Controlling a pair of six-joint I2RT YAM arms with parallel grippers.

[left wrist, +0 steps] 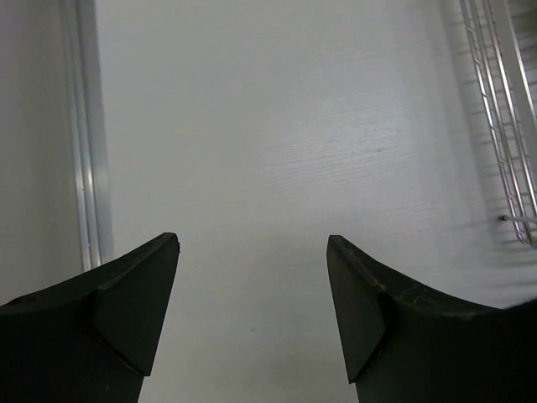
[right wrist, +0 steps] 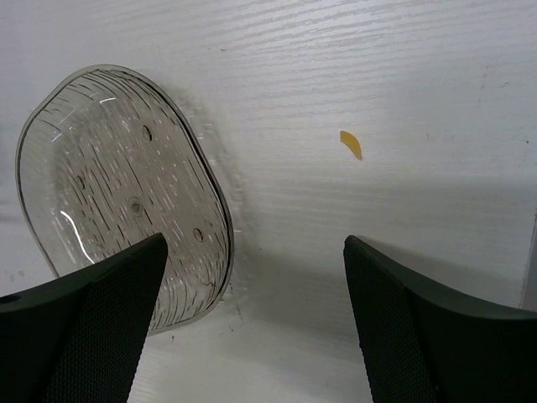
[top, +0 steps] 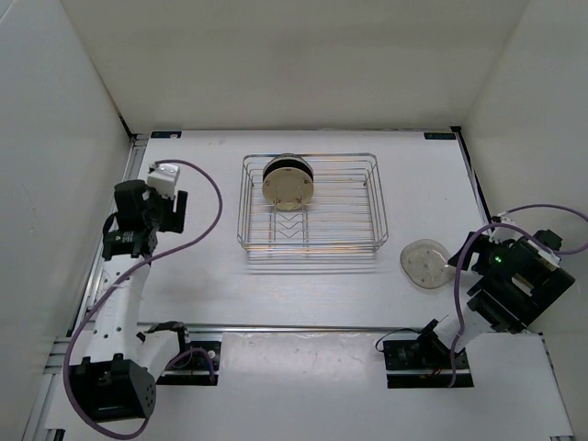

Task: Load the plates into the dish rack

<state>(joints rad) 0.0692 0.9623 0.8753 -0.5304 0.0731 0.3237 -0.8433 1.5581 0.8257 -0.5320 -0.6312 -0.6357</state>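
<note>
**Position.** We are finding the dish rack [top: 312,246] at the middle of the table [top: 202,276], toward its far edge. A black plate [top: 287,163] and a tan plate [top: 288,188] are standing in its far dividers. One clear grey plate [right wrist: 109,168] is lying flat near the table's right edge. We are seeing no fourth plate and cannot tell whether one is lying under it.

**Fingers.** The right fingers [right wrist: 143,277] are spread and holding nothing, and one is overlapping the grey plate's near rim. The left fingers [left wrist: 151,277] are spread over bare table near the left edge.

**Risks.** We are judging the flat plate hard to pinch. Its rim is sitting low, so closing fingers could push it along the table or tip it. A slick, clear plate could also slip during the carry. Lowering it between dividers could knock the standing plates.

**Room.** The near dividers are open. The table between plate and rack is bare; a small yellow fleck [right wrist: 351,143] is on the plate's other side. The right wall [top: 524,138] is standing close behind the right arm, limiting swing.
</note>
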